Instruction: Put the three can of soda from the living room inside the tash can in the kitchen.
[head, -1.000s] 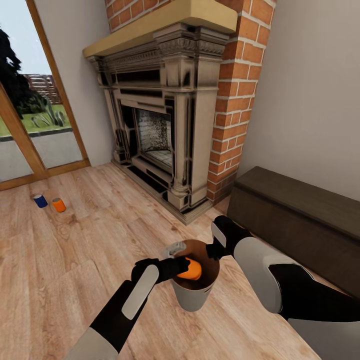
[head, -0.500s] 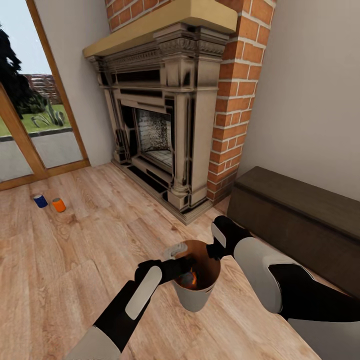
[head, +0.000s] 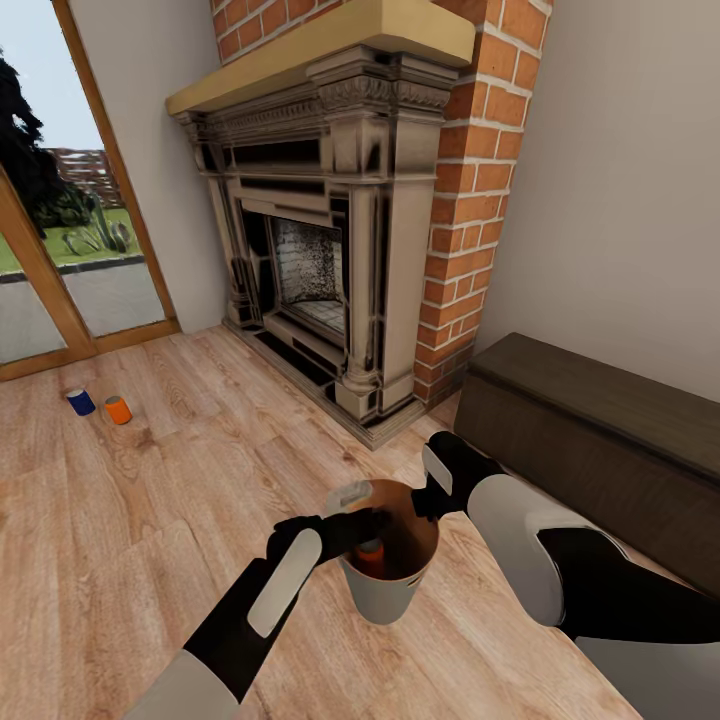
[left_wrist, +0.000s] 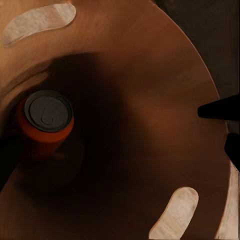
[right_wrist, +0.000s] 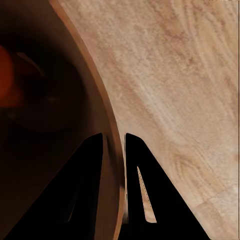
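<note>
right gripper (right_wrist: 114, 150): two dark fingers pinched on bin rim, one inside, one outside
trash can (right_wrist: 95, 90): brown glossy rim runs between the fingers, dark interior on inner-finger side
orange can (right_wrist: 6, 75): blurry orange patch deep in bin, well beyond inner finger
wood floor (right_wrist: 175, 85): pale planks on outer-finger side

Warm wood-plank floor (head: 180, 500). Resting directly on it: dark blue cylindrical soda can (head: 80, 401) just beside bright orange cylindrical soda can (head: 118, 410), near glass doors; long dark brown bench (head: 600, 440); ornate dark-and-cream fireplace (head: 320, 250).
</note>
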